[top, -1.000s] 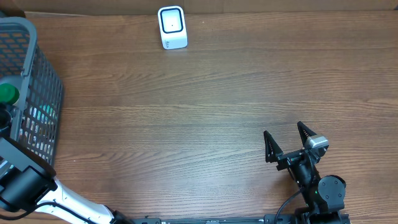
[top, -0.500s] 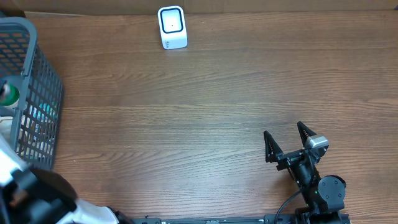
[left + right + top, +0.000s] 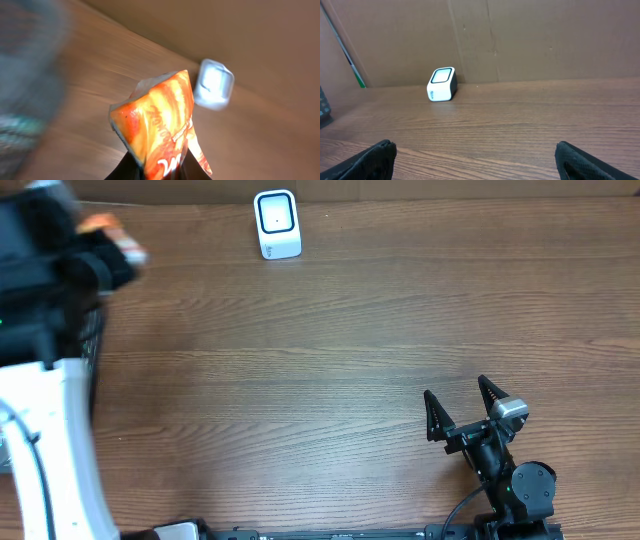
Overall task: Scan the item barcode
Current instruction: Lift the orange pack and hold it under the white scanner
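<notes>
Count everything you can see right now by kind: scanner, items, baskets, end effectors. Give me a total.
Scanner: 1
Snack bag: 1, orange
Basket: 1, blurred at the frame edge
End effectors: 2, left end effector shut on the bag, right end effector open and holding nothing
Total: 5

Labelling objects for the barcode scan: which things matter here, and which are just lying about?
In the job:
- snack bag, held in left gripper
- scanner

Just there:
- basket, blurred
- right gripper, open, holding nothing
- table
</notes>
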{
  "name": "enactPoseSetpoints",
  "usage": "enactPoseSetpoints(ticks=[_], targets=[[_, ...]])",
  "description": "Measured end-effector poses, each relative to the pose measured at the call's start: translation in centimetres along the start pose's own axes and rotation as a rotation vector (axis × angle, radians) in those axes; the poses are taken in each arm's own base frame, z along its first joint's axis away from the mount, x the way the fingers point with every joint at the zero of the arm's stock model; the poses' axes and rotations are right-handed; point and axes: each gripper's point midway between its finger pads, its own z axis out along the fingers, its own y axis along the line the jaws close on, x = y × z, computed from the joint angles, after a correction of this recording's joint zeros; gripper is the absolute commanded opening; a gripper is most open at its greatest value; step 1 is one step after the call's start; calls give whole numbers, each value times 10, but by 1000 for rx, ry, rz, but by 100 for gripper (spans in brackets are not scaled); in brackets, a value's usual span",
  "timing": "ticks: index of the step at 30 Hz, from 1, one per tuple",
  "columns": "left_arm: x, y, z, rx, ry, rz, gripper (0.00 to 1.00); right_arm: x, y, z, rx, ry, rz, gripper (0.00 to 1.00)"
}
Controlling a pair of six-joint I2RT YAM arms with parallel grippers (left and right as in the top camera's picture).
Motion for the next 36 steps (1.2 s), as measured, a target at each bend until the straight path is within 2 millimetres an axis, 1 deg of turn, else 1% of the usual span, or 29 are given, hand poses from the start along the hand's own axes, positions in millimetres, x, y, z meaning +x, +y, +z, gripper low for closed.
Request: enactPoseSetpoints(ticks=[1,3,4,5,6,7,12,15,18,22,25,26,27,28,30,31,32,36], targets=[[12,-23,10,51,43,44,4,0,0,0,0,0,0,100],[38,-60,31,129,127,117,4,0,0,0,0,0,0,100],[55,-80,44,167,180,157,5,0,0,0,0,0,0,100],[67,-94,54,193,217,184,5,0,0,0,0,0,0,100],[84,-111,68,220,263,215,5,0,0,0,0,0,0,100],[98,-124,80,240,300,237,4,0,0,0,0,0,0,100],[175,-180,143,311,467,299,4,0,0,0,0,0,0,100],[213,-203,170,345,537,291,4,0,0,0,0,0,0,100],[245,-228,192,396,578,270,4,0,0,0,0,0,-1,100],[291,-245,214,402,658,220,4,0,0,0,0,0,-1,100],[322,-248,225,377,725,176,7,0,0,0,0,0,0,100],[330,-248,228,366,742,163,13,0,0,0,0,0,0,100],[338,-247,231,355,759,153,28,0,0,0,0,0,0,100],[345,-246,233,346,774,146,48,0,0,0,0,0,0,100],[355,-245,236,330,794,131,67,0,0,0,0,0,0,100],[358,-245,236,324,803,126,72,0,0,0,0,0,0,100],[359,-245,236,323,805,124,74,0,0,0,0,0,0,100],[359,-245,236,317,809,106,75,0,0,0,0,0,0,100]])
